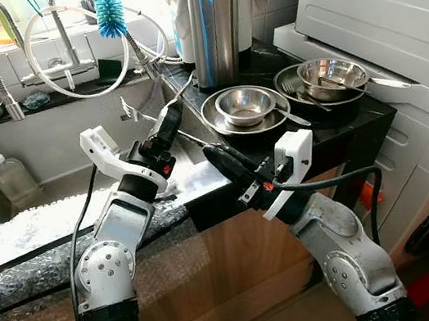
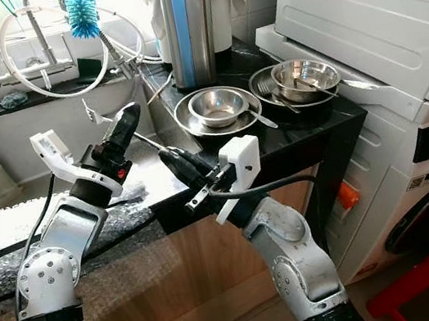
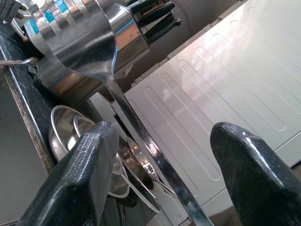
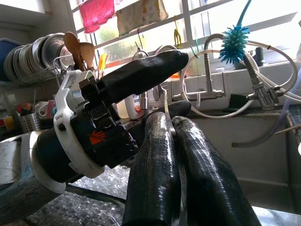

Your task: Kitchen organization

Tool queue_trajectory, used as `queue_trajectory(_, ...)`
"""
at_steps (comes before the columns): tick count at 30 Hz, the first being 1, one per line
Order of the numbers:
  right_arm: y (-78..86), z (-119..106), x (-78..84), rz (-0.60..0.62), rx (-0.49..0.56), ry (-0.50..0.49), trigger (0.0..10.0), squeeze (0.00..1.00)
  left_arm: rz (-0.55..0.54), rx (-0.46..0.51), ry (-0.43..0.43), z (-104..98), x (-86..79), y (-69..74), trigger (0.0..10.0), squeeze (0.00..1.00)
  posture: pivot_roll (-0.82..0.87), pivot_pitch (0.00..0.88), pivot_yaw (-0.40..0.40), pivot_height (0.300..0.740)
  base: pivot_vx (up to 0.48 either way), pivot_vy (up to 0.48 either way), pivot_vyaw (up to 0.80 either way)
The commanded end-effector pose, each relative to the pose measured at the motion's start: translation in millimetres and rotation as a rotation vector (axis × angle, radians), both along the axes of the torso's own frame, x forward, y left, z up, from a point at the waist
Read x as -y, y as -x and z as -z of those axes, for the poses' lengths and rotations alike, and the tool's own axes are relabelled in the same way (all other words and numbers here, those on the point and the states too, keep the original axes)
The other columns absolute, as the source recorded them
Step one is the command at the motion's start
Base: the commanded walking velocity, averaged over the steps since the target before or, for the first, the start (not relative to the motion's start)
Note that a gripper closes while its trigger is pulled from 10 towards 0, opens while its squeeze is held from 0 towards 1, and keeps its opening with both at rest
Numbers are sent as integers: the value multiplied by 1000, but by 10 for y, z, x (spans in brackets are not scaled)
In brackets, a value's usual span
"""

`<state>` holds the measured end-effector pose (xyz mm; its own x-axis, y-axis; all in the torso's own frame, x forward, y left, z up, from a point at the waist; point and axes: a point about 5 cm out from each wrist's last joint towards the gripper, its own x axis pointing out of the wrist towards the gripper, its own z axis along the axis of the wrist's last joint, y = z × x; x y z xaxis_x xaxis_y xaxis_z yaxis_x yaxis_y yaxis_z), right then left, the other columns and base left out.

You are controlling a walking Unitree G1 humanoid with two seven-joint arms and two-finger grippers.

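Sink (image 1: 46,148): open basin, room to reach down; a bottle (image 1: 11,175) stands at its far left.
Desk (image 1: 335,135): crowded with a plate and bowl (image 1: 245,105), a second bowl (image 1: 330,73) and the knife block (image 1: 216,27) behind.
Right side: white appliance (image 1: 387,5) walls it off.
Above sink: hoses (image 1: 80,59) and brush (image 1: 109,13) hang in the way.

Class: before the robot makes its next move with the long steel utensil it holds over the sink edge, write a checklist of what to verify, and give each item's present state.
1. Right gripper shut on the long steel utensil: ok.
2. Left gripper closed on the utensil: not ok; its fingers stand apart and the handle runs between them.
3. Utensil's far end clear of the corrugated metal tap hose: ok.
4. Small steel bowl on its round steel plate apart from both grippers: ok.
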<state>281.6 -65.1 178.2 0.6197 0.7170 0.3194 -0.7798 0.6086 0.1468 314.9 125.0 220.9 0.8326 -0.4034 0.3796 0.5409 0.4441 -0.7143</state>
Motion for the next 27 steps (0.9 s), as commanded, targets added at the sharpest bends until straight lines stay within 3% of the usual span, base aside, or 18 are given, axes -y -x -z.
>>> queue_trajectory(1,4,0,-8,-10,-7,1,10000,0,7,9,-3,-18,8,14,4235,0,-96,0,-18,740,0,0,0)
queue_trajectory(2,2,-1,-3,-7,-6,1,10000,0,-3,2,-1,-8,-2,7,4235,0,-96,0,-18,740,0,0,0)
queue_trajectory(3,0,-2,2,-5,-6,1,10000,0,-8,-1,1,-3,-9,3,353,0,-96,0,-17,740,0,0,0)
queue_trajectory(4,-2,-4,7,-2,-5,1,10000,0,-14,-4,1,0,-17,-1,0,0,-96,0,-17,740,0,0,0)
queue_trajectory(27,15,-24,6,-5,4,1,10000,0,-56,-35,25,47,-32,-23,0,0,-101,0,-20,740,0,0,0)
